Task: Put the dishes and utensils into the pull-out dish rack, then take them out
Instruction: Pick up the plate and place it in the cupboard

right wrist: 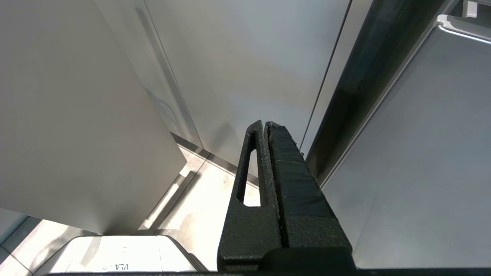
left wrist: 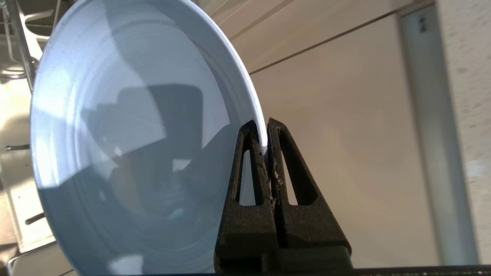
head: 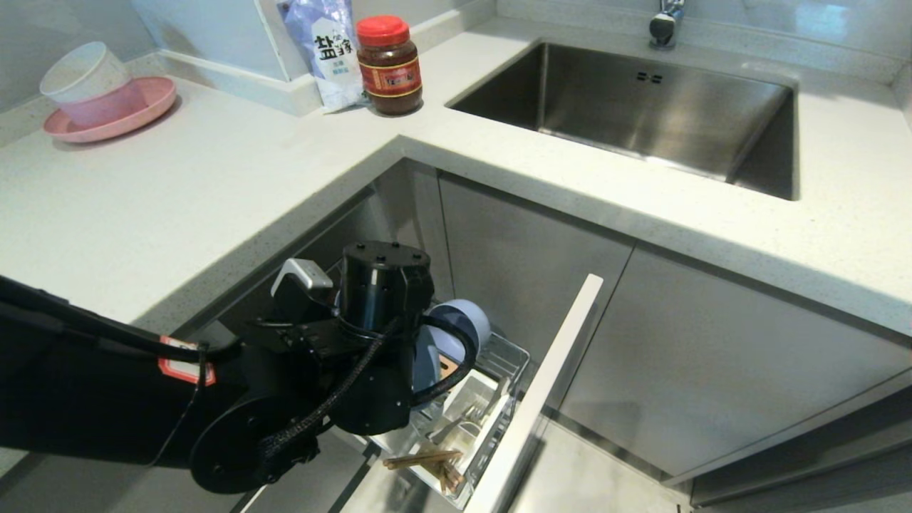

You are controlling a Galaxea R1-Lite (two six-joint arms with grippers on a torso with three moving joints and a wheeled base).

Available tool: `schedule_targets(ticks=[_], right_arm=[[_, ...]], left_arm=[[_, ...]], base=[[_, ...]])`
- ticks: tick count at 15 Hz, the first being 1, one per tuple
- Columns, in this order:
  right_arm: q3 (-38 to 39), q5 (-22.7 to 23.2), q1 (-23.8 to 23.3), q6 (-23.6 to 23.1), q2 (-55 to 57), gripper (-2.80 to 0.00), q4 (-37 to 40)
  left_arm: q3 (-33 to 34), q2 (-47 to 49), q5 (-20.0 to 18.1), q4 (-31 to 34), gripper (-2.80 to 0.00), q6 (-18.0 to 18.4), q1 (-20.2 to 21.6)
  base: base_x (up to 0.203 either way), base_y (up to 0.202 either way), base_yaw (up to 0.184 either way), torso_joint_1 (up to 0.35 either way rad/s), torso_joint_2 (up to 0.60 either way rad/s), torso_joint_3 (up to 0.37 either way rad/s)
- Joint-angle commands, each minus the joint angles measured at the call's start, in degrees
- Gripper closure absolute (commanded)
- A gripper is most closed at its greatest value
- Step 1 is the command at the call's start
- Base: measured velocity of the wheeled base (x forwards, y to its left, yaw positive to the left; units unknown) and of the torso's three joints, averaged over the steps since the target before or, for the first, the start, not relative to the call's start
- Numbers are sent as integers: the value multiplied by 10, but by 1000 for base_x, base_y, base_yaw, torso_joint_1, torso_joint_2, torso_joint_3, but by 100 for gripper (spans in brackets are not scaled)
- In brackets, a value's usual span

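Note:
My left gripper point(left wrist: 264, 124) is shut on the rim of the light-blue plate point(left wrist: 134, 134), which stands on edge. In the head view the left arm's wrist point(head: 377, 320) hangs over the pull-out dish rack point(head: 513, 356) and hides the fingers; a strip of the plate point(head: 426, 365) shows beside it. The small light-blue bowl point(head: 464, 322) sits in the rack just behind the wrist. Wooden chopsticks point(head: 422, 459) and silver cutlery point(head: 456, 425) lie in the white caddy point(head: 476, 395). The rack's grey front panel point(head: 552, 381) stands pulled out. My right gripper point(right wrist: 264, 124) is shut and empty, parked by cabinet doors.
On the counter stand a pink plate with stacked bowls point(head: 107, 107), a salt bag point(head: 328, 50) and a red-lidded jar point(head: 388, 68). The steel sink point(head: 641, 107) and faucet point(head: 666, 21) lie at the back right. Cabinet doors point(head: 527, 263) close in behind the rack.

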Motion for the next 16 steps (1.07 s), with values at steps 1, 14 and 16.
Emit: schedule_targets(ticks=[1, 14, 16], right_arm=[[1, 0, 0, 0, -2, 0, 0], [1, 0, 0, 0, -2, 0, 0], [0, 0, 0, 0, -2, 0, 0]], left_arm=[[0, 14, 3, -2, 0, -10, 1], [-6, -20, -6, -2, 0, -17, 3], [-5, -31, -24, -2, 0, -17, 3]], base=[[0, 0, 0, 0, 0, 0], [0, 0, 0, 0, 0, 0], [0, 0, 0, 0, 0, 0]])
